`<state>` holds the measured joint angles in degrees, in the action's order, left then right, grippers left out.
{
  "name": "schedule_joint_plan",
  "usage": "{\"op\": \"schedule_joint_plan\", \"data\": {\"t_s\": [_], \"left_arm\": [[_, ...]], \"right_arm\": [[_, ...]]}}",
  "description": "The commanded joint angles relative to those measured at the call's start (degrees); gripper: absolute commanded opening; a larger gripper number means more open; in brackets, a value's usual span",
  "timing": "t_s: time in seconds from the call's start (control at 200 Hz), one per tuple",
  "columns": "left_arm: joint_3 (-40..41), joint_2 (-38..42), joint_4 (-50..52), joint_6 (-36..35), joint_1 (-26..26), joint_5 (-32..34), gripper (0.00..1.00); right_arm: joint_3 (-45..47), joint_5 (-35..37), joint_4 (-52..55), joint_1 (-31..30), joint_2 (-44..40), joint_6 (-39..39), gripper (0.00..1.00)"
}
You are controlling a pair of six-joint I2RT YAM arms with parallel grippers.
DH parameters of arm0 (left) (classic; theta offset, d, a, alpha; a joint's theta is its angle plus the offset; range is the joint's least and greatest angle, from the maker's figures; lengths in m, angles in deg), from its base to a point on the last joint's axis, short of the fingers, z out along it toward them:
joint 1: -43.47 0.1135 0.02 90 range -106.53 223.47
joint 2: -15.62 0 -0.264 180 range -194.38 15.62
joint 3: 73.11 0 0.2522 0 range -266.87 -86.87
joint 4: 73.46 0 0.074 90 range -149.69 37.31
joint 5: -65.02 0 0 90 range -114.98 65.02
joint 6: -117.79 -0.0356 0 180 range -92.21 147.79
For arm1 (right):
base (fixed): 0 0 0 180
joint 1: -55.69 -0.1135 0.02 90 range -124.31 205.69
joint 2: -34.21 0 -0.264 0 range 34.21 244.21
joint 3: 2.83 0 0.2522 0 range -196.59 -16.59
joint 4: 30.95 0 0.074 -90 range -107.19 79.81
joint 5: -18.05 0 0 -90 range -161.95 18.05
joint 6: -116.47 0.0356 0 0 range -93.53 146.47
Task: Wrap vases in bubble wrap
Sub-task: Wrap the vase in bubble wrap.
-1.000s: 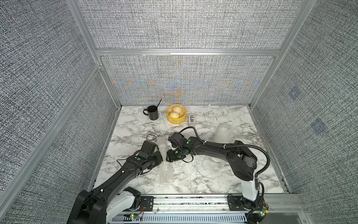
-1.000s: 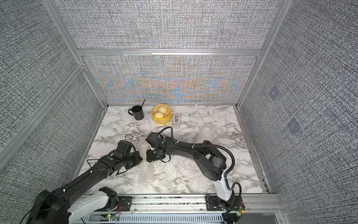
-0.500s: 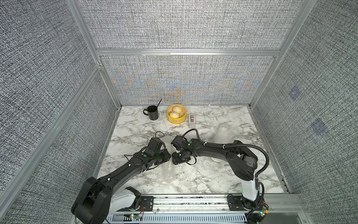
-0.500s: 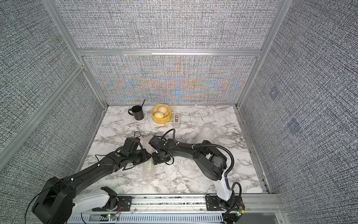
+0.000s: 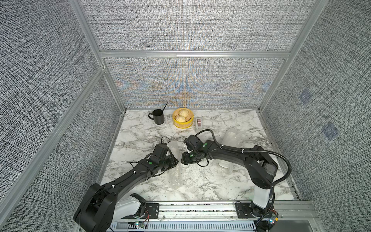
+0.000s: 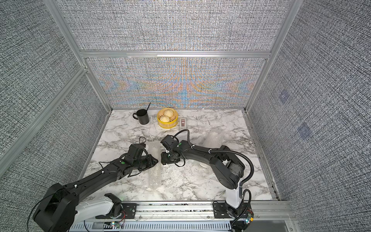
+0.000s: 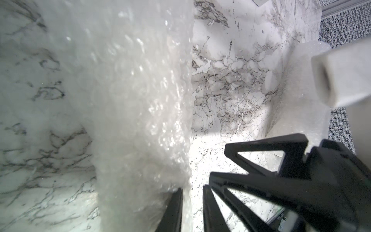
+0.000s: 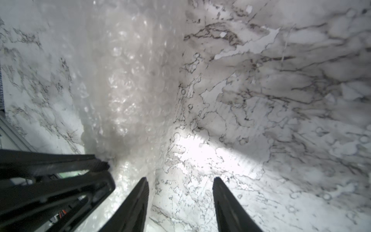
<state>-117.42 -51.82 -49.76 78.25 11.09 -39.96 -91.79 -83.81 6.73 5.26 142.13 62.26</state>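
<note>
A long roll of bubble wrap (image 5: 175, 170) lies on the marble table (image 5: 200, 186), running from the front toward the back between my two grippers. Whether a vase is inside it I cannot tell. In the left wrist view the roll (image 7: 130, 100) fills the middle. My left gripper (image 7: 192, 188) stands slightly open, the wrap's edge against one finger. My right gripper (image 8: 181, 179) is open over bare marble, one finger beside the roll (image 8: 136, 80). More bubble wrap (image 5: 232, 136) sits at the right back, and a white vase end (image 5: 223, 165) shows under the right forearm.
A black mug (image 5: 157, 116), a yellow steamer basket with two buns (image 5: 183, 118) and a small grey box (image 5: 199, 123) stand along the back wall. Grey fabric walls close in three sides, and a metal rail (image 5: 200, 209) runs along the front edge.
Both grippers have shifted to the right, the left arm reaching further in toward the centre. The left jaws, shut a second ago, now stand slightly apart. The wrap lies rolled beside them.
</note>
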Motion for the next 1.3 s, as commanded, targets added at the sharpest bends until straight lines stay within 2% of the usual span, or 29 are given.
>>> {"op": "schedule_joint_plan", "data": {"t_s": [0.0,0.315,0.54,0.896,1.011,1.296], "left_arm": [[1.2,-0.2,7.9,0.3,0.1,3.8,0.21],[2.9,1.0,7.0,1.2,0.1,4.4,0.21],[3.7,1.0,6.3,1.2,0.1,4.5,0.21],[3.3,0.0,6.1,0.9,0.1,4.0,0.21],[3.5,0.0,6.8,1.1,0.1,4.1,0.21],[3.2,0.2,7.4,0.5,0.1,3.3,0.22]], "right_arm": [[-2.3,-4.8,-3.7,0.8,1.3,-1.5,0.58],[-16.2,-7.5,-0.2,1.3,10.5,-5.4,0.68],[-24.8,-5.4,5.1,1.3,15.6,-9.3,0.71],[-32.2,-0.2,11.2,1.6,20.4,-13.2,0.72],[-33.0,0.8,12.0,2.2,21.5,-13.5,0.68],[-29.9,1.4,9.5,3.1,20.3,-12.7,0.46]]}}
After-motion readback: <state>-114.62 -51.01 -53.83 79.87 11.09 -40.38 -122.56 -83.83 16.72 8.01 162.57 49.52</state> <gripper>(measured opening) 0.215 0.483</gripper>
